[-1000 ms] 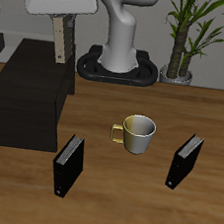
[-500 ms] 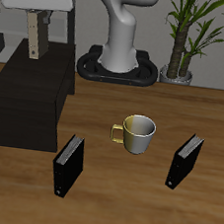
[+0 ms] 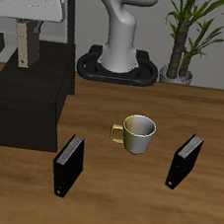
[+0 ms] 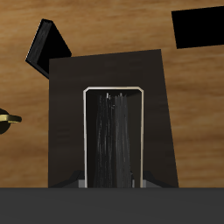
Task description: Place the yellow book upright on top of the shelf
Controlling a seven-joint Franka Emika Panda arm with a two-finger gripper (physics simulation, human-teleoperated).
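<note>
My gripper (image 3: 27, 31) is shut on the yellow book (image 3: 25, 52). It holds the tan book upright by its upper part, above the flat top of the shelf (image 3: 31, 99), a large matte black box near the table's side. The book's lower edge hangs a little above the shelf top and does not touch it. In the wrist view the book (image 4: 112, 131) shows edge-on between my fingers, with the shelf top (image 4: 66, 96) right beneath it.
A pale yellow mug (image 3: 136, 134) stands mid-table. One black book (image 3: 68, 164) stands near the shelf's front corner and shows in the wrist view (image 4: 48, 45). Another black book (image 3: 185, 160) stands beyond the mug. The robot base (image 3: 120, 60) and a potted plant (image 3: 188, 39) are at the back.
My gripper has carried the yellow book sideways, from over the shelf's inner edge to over the shelf top, and a little lower. Nothing else has moved.
</note>
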